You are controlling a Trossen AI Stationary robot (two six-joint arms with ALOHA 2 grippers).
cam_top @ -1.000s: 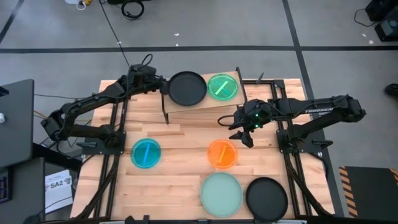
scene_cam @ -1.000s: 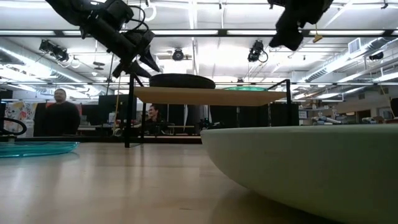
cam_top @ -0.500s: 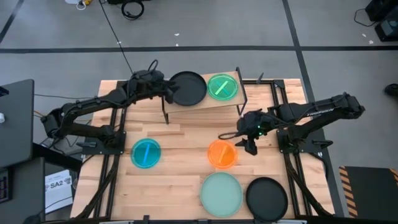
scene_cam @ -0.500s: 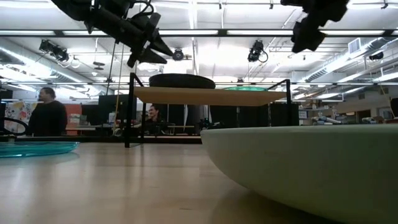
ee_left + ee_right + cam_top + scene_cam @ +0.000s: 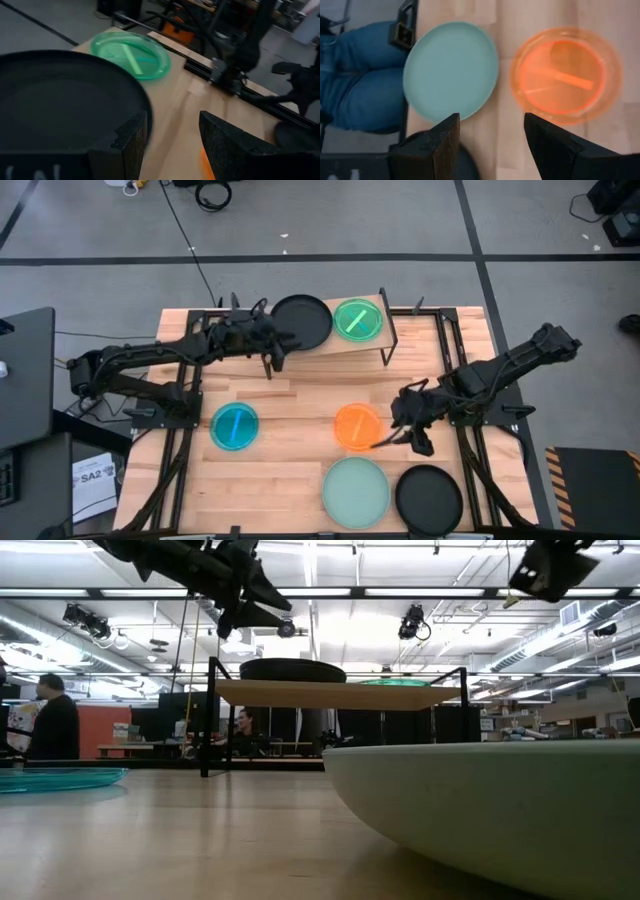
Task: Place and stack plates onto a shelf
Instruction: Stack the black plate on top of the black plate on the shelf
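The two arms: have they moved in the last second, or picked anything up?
The right gripper swung from beside the shelf down toward the orange plate, open and empty. The left gripper moved toward the shelf's front edge by the black plate, also open and empty. No plate moved.

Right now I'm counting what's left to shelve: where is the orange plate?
In the high view the orange plate lies on the table's right half, in front of the shelf, beside the open right gripper and just above the pale mint plate.
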